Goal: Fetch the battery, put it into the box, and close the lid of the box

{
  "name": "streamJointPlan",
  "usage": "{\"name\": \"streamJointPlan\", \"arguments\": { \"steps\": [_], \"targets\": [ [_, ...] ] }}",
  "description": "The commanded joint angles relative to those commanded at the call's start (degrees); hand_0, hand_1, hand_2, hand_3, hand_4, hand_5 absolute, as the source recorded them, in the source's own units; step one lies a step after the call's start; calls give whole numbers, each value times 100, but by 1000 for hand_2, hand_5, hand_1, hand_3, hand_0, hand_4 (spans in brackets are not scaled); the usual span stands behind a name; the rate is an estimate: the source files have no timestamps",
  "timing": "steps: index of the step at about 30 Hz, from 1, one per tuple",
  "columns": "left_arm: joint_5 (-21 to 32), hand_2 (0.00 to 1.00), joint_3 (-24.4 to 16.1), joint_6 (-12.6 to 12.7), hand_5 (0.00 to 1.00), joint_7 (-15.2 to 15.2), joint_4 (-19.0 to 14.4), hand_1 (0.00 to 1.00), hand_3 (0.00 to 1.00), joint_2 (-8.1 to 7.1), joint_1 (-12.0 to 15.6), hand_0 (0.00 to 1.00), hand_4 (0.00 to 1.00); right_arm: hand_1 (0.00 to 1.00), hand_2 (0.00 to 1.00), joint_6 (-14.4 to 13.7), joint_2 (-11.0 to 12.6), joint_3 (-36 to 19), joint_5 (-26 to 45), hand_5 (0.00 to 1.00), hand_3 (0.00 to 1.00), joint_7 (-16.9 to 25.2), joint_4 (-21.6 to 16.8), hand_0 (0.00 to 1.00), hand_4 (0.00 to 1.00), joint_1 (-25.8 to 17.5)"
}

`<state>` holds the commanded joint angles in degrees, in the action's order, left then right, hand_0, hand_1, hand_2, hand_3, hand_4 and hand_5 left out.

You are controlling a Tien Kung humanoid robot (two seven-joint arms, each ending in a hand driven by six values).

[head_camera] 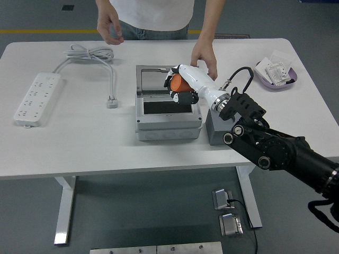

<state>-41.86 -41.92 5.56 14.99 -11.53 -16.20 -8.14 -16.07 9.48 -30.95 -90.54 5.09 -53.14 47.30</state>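
The right hand [183,87] gripped the orange battery [178,83], holding it over the open box [167,113], in front of the raised lid [153,79]. Right of the box sat a grey block [214,135] on the tabletop [79,143]. From the far side, a person's hand [204,59] rested near the lid's right corner.

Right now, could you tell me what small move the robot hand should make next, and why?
Probably lower the right robot hand a little toward the dark opening of the box. It grips the orange battery above that opening, the lid stands open, and a person's hand rests near the lid's far corner, so go slowly.
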Motion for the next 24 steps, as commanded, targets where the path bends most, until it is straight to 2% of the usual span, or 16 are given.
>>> {"name": "streamJointPlan", "arguments": {
  "steps": [8, 9, 14, 15, 20, 21, 24],
  "targets": [
    [-55, 629, -28, -12, 69, 14, -2, 692, 624, -1, -18, 626, 679, 193, 488, -175, -236, 515, 564, 2, 333, 183, 530, 55, 2, 255],
    [-54, 630, -24, -12, 68, 12, -2, 692, 623, 2, -21, 627, 678, 230, 497, -155, -262, 567, 641, 2, 362, 214, 597, 102, 2, 265],
    [-60, 630, -11, -18, 68, 8, -1, 692, 623, 5, -39, 627, 678, 230, 497, -29, -374, 793, 875, 2, 362, 274, 869, 102, 2, 277],
    [-80, 629, -23, -19, 68, 12, -1, 693, 624, 5, -42, 627, 677, 260, 511, -12, -400, 830, 917, 2, 468, 279, 913, 133, 2, 266],
    [-107, 629, -34, -21, 68, 15, -1, 693, 624, 7, -48, 627, 677, 260, 511, 41, -489, 887, 1049, 2, 468, 314, 1030, 133, 2, 203],
    [-118, 628, -43, -20, 67, 17, -1, 692, 623, 8, -47, 627, 676, 518, 637, 42, -498, 885, 1070, 183, 682, 323, 1037, 360, 250, 189],
    [-133, 628, -52, -22, 67, 23, -2, 692, 623, 9, -39, 627, 676, 518, 637, 21, -502, 860, 1106, 183, 682, 337, 1027, 360, 250, 163]
  ]
}}
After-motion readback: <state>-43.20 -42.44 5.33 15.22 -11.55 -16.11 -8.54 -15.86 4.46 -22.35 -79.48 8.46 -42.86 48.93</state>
